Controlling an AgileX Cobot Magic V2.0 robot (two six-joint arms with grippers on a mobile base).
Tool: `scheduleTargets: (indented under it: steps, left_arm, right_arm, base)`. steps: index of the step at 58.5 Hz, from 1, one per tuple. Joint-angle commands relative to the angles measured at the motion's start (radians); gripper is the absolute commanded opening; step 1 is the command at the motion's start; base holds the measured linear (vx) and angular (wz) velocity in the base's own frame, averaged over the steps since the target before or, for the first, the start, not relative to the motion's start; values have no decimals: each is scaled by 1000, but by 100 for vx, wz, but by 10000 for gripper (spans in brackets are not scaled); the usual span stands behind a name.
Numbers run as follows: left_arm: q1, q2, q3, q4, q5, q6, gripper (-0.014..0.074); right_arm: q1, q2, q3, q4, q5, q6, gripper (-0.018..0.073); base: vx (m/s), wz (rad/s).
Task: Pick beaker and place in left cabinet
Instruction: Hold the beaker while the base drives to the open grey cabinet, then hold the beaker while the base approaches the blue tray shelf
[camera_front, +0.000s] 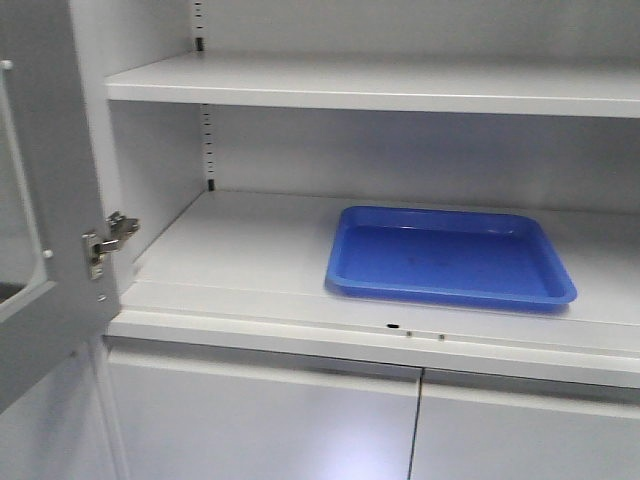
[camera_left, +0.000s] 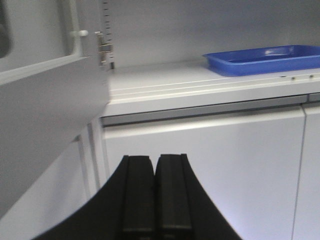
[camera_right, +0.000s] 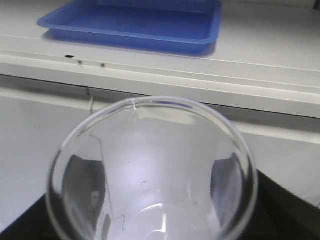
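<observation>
Left gripper (camera_left: 154, 167): clenched, the two black fingers pressed flat together with nothing between them, at 6 o'clock in the left wrist view and facing the lower doors.
Right gripper (camera_right: 152, 227): grasping the beaker, with its dark fingers (camera_right: 290, 200) showing at either side of the glass at 4 and 8 o'clock.
Beaker (camera_right: 150, 155): clear glass seen from above its mouth, upright, flared rim with the pouring lip at 12 o'clock; it is in front of the left cabinet, below the shelf edge and outside it.
Lower doors (camera_front: 260, 420): pale grey, shut, meeting in a thin vertical seam.
Left cabinet (camera_front: 250, 250): the pale grey lower shelf lies open, with small dark holes (camera_front: 393, 326) on its front lip.
Blue tray (camera_front: 450, 255): flat on that shelf, toward 3 o'clock, at 12 o'clock from the beaker in the right wrist view.
Cabinet door (camera_front: 40, 200): swung open at 9 o'clock, its metal hinge (camera_front: 108, 240) showing.
Slotted rail (camera_front: 207, 140): upright on the back wall at 11 o'clock.
Upper shelf (camera_front: 380, 85): flat, grey, above the tray.
</observation>
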Motion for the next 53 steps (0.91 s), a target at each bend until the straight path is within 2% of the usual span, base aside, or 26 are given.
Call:
scheduleTargets:
  steps: [1,23,53]
  left_arm:
    - [-4,-18,16,-8,-84,-3,1]
    - [-4,-18,16,-8,-84,-3,1]
    - [-4,-18,16,-8,-84,-3,1]
  right_arm:
    - [-2,4,-30,-27,-71,-1,-6]
    - [-2,4,-30,-27,-71,-1,-6]
    - [-2,4,-30,-27,-71,-1,-6]
  base:
    - [23,-53]
    - [25,-37]
    - [29,-7]
